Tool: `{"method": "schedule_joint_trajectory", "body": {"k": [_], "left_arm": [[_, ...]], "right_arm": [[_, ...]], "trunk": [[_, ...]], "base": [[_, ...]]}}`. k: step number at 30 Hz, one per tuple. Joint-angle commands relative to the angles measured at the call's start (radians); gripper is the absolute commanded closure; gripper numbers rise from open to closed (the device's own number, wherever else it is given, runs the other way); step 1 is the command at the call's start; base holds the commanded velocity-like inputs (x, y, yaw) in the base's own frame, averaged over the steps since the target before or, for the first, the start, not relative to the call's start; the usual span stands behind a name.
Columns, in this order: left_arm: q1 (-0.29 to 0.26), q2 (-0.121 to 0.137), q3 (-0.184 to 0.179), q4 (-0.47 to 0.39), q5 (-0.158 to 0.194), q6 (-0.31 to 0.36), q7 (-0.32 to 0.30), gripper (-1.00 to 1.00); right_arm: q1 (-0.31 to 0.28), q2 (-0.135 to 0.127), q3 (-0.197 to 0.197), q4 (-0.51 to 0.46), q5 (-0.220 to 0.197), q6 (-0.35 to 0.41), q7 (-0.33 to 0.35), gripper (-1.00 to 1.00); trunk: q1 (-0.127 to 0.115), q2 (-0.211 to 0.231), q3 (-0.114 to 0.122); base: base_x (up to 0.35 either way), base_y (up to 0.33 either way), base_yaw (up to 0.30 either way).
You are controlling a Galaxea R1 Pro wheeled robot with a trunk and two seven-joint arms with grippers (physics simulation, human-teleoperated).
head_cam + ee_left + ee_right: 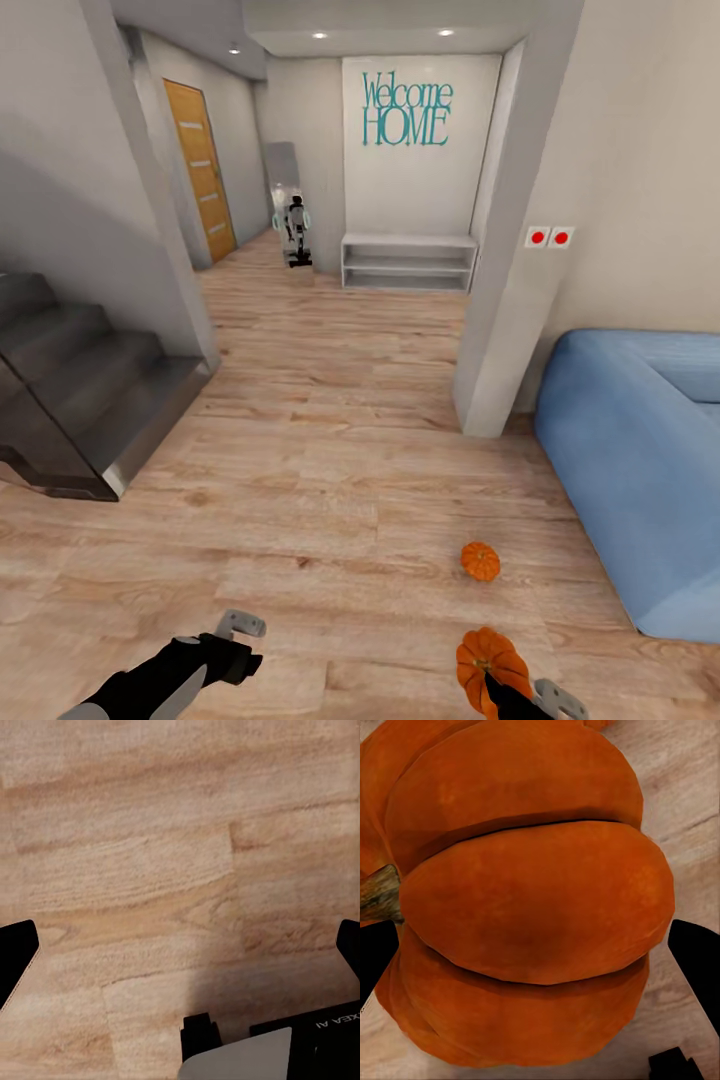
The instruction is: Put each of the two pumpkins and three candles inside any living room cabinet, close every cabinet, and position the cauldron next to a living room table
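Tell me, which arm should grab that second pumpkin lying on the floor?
Probably the left. Its tool is open and empty over the wooden floor, while the right tool already holds a pumpkin. The loose pumpkin lies nearer the right side, though.

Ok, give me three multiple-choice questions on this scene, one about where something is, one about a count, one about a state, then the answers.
1. Where does the loose pumpkin lie?
A. on the stairs
B. on the wood floor near the blue sofa
C. on the white shelf

2. How many pumpkins show in the head view?
A. one
B. two
C. three

3. What is the right gripper doing?
A. hanging empty
B. holding a candle
C. holding a pumpkin

Answers: 1 B, it sits on the floor left of the sofa. 2 B, one on the floor and the held pumpkin. 3 C, the right wrist view has the pumpkin between its fingers, while the left gripper is open over bare floor.
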Motion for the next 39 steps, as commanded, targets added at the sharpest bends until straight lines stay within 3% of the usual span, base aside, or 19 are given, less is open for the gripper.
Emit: {"method": "schedule_joint_trajectory", "body": {"k": [1,21,39], "left_arm": [[-0.001,0.001,-0.003,-0.002,0.004,0.004,0.0,-1.0],[-0.001,0.0,-0.005,-0.002,0.004,0.004,0.0,-1.0],[-0.001,0.001,-0.005,-0.002,0.004,0.004,0.0,-1.0]], "right_arm": [[-0.001,0.0,0.006,0.001,-0.01,-0.004,0.004,1.0],[-0.001,0.0,0.006,0.001,-0.01,-0.004,0.004,1.0],[-0.001,0.0,0.006,0.001,-0.011,-0.003,0.004,1.0]], "trunk": [[0.001,-0.001,-0.001],[0.001,-0.001,-0.001],[0.001,-0.001,-0.001]], "base": [[0.335,0.0,0.0],[0.335,0.0,-0.008],[0.335,0.0,-0.243]]}}
